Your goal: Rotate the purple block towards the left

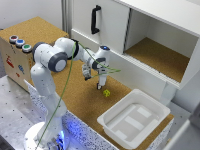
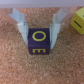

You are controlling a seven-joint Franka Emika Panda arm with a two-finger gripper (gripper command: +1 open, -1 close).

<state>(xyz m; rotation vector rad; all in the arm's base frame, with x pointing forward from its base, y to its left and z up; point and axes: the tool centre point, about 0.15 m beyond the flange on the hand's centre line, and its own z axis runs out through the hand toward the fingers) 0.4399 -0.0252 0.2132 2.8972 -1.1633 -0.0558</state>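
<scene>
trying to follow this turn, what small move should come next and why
Probably close the gripper on the purple block. In the wrist view the block sits between the two fingers, which flank its sides with slight gaps, so it looks bracketed but not yet clamped. A firm grip should come before any turn to the left.

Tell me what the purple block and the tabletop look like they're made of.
Purple block: probably painted wood or hard plastic, with crisp edges, a matte face and yellow printed letters. Tabletop: looks like cork, tan and speckled with a grainy surface. The gripper straddles the block.
</scene>
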